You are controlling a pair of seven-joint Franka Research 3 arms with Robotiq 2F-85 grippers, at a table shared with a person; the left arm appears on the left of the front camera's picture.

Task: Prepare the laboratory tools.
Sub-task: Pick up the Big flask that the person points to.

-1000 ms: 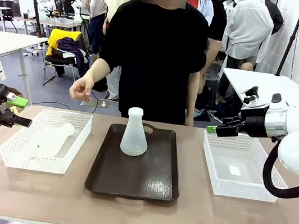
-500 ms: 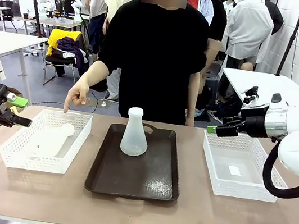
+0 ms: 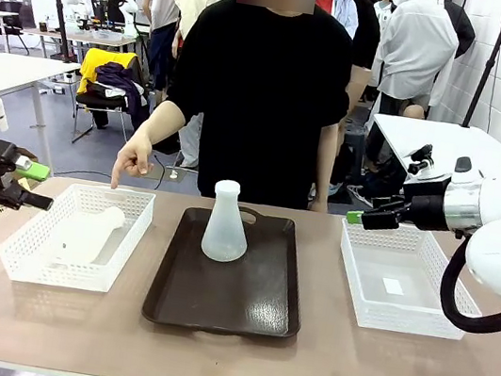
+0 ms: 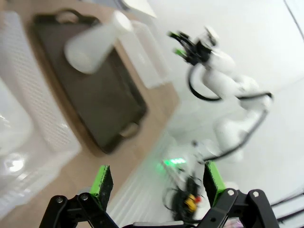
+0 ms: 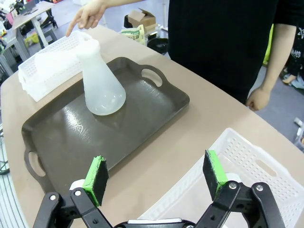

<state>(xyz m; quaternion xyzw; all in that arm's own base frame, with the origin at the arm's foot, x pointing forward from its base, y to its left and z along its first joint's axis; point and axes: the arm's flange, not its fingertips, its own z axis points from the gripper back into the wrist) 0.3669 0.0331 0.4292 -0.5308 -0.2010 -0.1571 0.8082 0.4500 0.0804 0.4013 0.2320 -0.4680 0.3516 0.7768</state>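
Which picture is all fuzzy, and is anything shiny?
Left wrist view: fuzzy and tilted, so the standing flask and the tray look smeared. Right wrist view: sharp, with pale glare on the tray's floor. Front view: sharp and evenly lit, the tray faintly mirroring the flask.

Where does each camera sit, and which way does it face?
Front: between the arms, facing across the table at the person pointing at the left basket; left pincer, right pincer at the edges.
Left wrist: past its open pincer, over the tray toward the right arm.
Right wrist: down past its open pincer at the tray.
Shared: the upright flask.
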